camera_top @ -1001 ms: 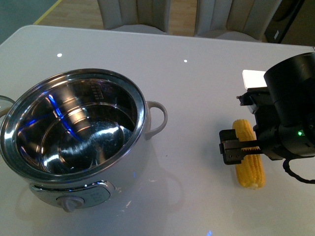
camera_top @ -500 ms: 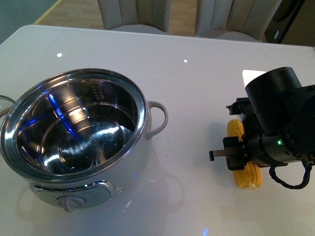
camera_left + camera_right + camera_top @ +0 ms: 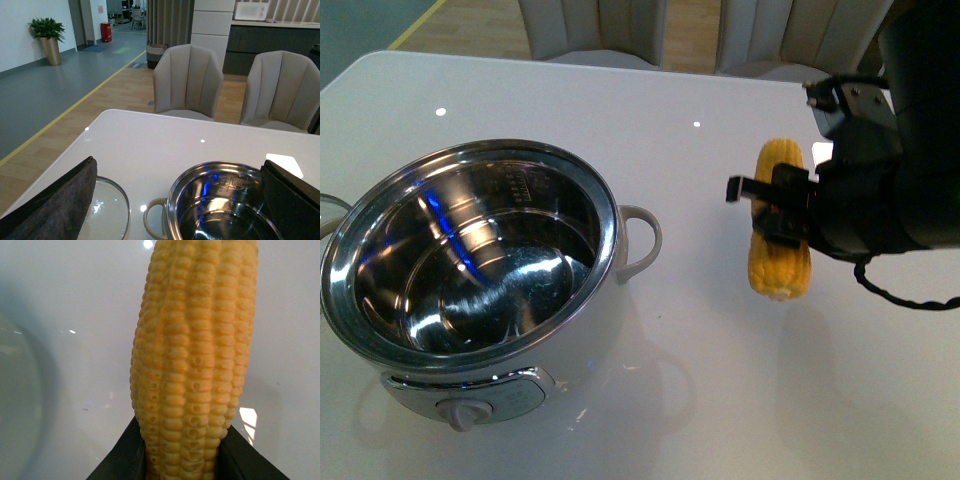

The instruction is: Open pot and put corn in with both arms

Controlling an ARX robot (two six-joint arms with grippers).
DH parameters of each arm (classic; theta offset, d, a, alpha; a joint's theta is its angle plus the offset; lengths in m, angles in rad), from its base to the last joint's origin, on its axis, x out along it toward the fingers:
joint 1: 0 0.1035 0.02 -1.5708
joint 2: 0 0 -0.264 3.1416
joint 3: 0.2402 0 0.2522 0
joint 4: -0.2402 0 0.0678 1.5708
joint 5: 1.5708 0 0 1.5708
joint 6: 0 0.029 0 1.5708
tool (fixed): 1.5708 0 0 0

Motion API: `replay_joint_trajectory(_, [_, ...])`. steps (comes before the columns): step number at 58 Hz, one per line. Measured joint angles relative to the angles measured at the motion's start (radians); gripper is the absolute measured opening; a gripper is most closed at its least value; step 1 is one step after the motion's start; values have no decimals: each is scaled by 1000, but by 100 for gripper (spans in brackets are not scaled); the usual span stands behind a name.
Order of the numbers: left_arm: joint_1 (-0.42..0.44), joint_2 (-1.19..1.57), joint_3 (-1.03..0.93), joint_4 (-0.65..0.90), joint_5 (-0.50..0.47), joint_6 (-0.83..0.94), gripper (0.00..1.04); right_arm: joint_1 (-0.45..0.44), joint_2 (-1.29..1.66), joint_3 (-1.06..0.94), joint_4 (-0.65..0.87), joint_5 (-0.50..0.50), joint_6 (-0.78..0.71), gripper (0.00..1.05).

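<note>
The pot (image 3: 470, 262) stands uncovered at the left of the white table, steel bowl empty, dial knob facing me. My right gripper (image 3: 775, 215) is shut on the yellow corn (image 3: 778, 225), which hangs upright above the table to the right of the pot. In the right wrist view the corn (image 3: 192, 355) fills the frame, clamped between two black fingers (image 3: 125, 452). My left gripper (image 3: 180, 200) is open, out of the front view; its wide-spread pads (image 3: 55, 200) frame the pot (image 3: 220, 200) below it.
A glass lid (image 3: 105, 212) lies on the table beside the pot's loop handle (image 3: 152, 220). A white card (image 3: 822, 152) lies behind the right arm. Two grey chairs (image 3: 187, 80) stand past the table's far edge.
The right gripper has lifted the corn off the table, up and slightly toward the pot. The pot has not moved.
</note>
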Motion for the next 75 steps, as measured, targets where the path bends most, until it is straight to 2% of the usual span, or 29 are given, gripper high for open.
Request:
replay_joint_trajectory(24, [0, 0, 0, 0, 0, 0, 98, 64, -69, 79, -11, -145, 223, 23])
replay_joint_trajectory(54, [0, 0, 0, 0, 0, 0, 98, 220, -30, 241, -55, -189, 355, 23])
replay_joint_trajectory(75, [0, 0, 0, 0, 0, 0, 98, 269, 42, 265, -43, -227, 430, 23])
